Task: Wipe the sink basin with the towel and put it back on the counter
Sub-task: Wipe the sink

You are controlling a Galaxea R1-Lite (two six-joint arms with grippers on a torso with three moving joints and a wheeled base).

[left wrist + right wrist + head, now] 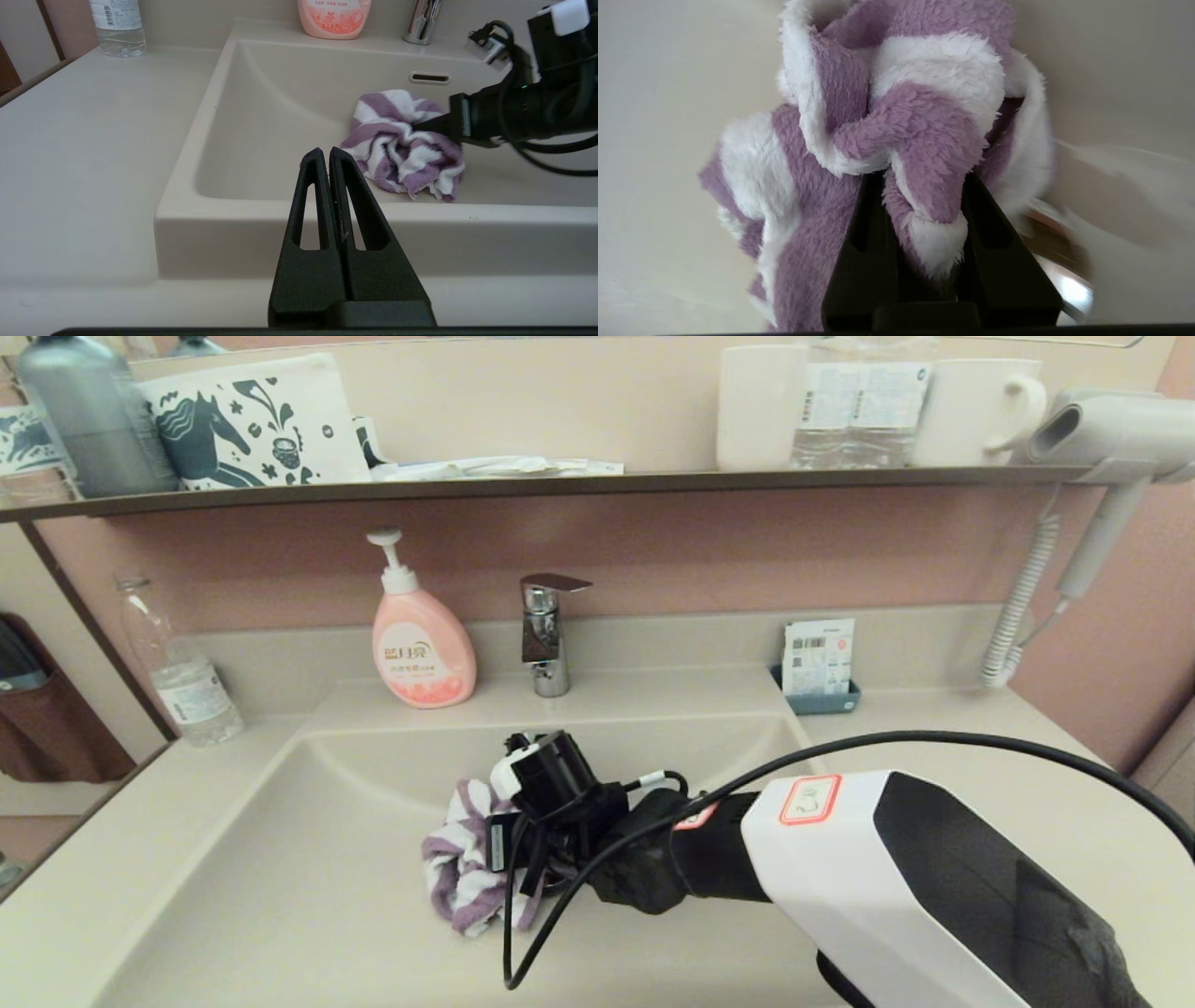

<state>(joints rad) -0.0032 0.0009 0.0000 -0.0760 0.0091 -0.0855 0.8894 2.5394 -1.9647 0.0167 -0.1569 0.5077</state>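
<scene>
A purple-and-white striped towel [457, 868] lies bunched on the floor of the cream sink basin [308, 859], near its middle. My right gripper [509, 859] reaches in from the right and is shut on the towel [915, 93], a fold pinched between its black fingers [859, 224]. From the left wrist view the towel [402, 144] sits below the overflow slot [430, 77]. My left gripper [325, 154] is shut and empty, low in front of the basin's front rim. The counter [1008, 756] flanks the basin on both sides. A chrome edge of the drain plug [1064, 280] shows beside the towel.
Along the back edge stand a pink soap pump bottle [420, 649], a chrome faucet [546, 630] and a small blue holder with packets [820, 667]. A water bottle [182, 672] stands at the back left. A hair dryer [1111, 439] with a coiled cord hangs on the right.
</scene>
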